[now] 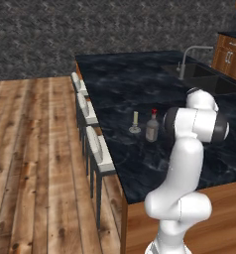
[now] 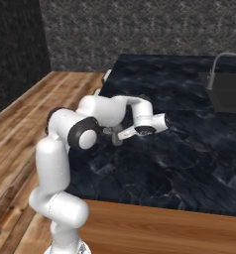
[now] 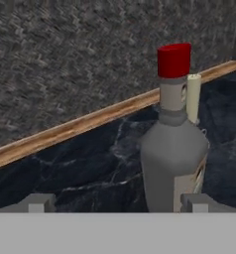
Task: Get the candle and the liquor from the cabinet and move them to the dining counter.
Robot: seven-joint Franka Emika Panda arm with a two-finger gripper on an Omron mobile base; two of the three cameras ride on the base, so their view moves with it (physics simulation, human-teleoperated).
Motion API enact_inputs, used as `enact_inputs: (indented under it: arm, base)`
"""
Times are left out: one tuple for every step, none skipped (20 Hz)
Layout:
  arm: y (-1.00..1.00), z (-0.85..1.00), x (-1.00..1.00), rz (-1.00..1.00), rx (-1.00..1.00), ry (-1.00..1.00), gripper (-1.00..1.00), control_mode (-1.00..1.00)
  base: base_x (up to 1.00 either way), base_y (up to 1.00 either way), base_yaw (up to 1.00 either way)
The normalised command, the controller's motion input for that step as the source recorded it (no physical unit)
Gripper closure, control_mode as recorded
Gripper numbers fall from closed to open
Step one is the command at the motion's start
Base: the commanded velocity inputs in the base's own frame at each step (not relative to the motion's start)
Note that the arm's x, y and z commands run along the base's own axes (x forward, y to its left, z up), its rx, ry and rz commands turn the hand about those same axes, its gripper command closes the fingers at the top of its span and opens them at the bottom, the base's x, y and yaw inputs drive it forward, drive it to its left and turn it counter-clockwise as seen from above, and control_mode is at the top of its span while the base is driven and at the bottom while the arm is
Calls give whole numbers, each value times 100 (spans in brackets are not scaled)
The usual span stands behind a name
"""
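The liquor (image 1: pixel 151 128), a grey bottle with a red cap, stands upright on the dining counter (image 1: pixel 130 84) near its stool-side edge. The candle (image 1: pixel 135 121) stands in its small holder just left of the bottle. In the hand view the liquor (image 3: pixel 172 154) is close ahead, just inside the right finger, and the cream candle (image 3: pixel 193 96) peeks out behind its neck. My gripper (image 3: pixel 117 202) is open and holds nothing; the bottle stands free of the fingers. In the right base view my arm covers most of both things. The cabinet is in view beyond the sink.
White stools (image 1: pixel 97 149) line the counter's left edge above the wooden floor (image 1: pixel 30 158). A sink (image 1: pixel 209 79) with a faucet (image 1: pixel 187 57) is set into the far right of the top. Lower wooden cabinets (image 1: pixel 231 54) stand beyond it.
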Motion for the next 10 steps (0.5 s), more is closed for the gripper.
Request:
enact_inputs:
  arm:
    - [6,36,-48,-26,-1,1,-100,-100]
    - [7,35,-47,-29,-1,0,-100,-100]
    - [6,37,-46,-30,-2,0,-100,-100]
    - [10,36,-43,-32,-4,1,-100,-100]
    - [10,36,-42,-33,-4,2,-100,-100]
    - [9,35,-42,-33,-5,4,-100,-100]
    - [5,36,-46,-31,-3,4,-100,-100]
    - [5,35,-47,-29,-3,5,-100,-100]
    - [5,36,-48,-26,-3,8,-100,-100]
    - [8,36,-46,-24,-5,12,-100,-100]
  base:
    - [0,0,0]
    - [0,0,0]
    - [0,0,0]
    - [0,0,0]
    - [0,0,0]
    - [0,0,0]
    - [0,0,0]
    - [0,0,0]
    - [0,0,0]
    - [0,0,0]
